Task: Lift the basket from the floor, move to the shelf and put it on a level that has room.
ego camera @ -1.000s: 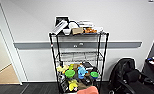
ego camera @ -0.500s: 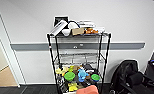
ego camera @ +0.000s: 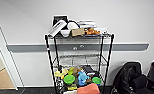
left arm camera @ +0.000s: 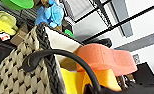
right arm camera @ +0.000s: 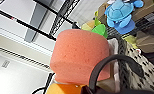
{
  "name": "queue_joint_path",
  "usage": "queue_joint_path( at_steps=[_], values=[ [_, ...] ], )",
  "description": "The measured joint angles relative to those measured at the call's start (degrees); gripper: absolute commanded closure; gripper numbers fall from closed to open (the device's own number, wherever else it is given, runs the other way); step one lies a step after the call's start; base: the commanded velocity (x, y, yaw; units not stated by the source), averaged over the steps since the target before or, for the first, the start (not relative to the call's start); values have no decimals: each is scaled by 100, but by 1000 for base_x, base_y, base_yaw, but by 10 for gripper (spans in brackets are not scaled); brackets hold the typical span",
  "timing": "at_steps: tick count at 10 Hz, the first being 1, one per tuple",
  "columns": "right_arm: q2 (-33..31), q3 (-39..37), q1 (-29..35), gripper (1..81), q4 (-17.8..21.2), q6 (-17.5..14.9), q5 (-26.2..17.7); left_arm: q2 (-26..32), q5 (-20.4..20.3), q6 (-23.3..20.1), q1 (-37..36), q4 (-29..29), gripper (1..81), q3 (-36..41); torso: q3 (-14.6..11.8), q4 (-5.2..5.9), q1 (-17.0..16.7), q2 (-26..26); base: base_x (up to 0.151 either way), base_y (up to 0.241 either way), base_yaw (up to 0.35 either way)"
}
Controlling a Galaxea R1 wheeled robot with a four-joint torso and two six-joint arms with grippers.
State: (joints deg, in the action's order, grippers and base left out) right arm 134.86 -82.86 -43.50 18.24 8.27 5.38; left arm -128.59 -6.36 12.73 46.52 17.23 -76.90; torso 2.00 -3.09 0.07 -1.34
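Note:
The basket [ego camera: 71,92] hangs low in front of the shelf [ego camera: 48,57], with an orange sponge [ego camera: 89,88] sticking out of it. Its cream woven wall [left arm camera: 15,72] and a black handle [left arm camera: 68,53] run down into my left gripper [left arm camera: 93,90], which is shut on that handle. The other handle [right arm camera: 113,60] arcs past the sponge [right arm camera: 79,52] into my right gripper [right arm camera: 93,90], shut as well. The level [ego camera: 79,57] second from the top is a bare wire grid. Dark carpet floor [ego camera: 30,90] lies below.
The top tier [ego camera: 78,31] is crowded with bowls, a box and books. The lower tier holds colourful toys [ego camera: 81,76]. A black bag [ego camera: 130,77] sits right of the shelf. At the far left is tan wooden flooring [ego camera: 1,80] beyond a white door frame.
The head view has drawn slightly closer to the shelf. The basket keeps its place at the bottom of the view.

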Motion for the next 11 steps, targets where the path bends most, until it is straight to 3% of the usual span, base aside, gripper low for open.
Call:
queue_joint_path(
  at_steps=[11],
  values=[
    [-315,524,107,811,1,2,127,323,-184,0,-190,16,811,697,0,0,0,0,150,-11,0]
  ],
)
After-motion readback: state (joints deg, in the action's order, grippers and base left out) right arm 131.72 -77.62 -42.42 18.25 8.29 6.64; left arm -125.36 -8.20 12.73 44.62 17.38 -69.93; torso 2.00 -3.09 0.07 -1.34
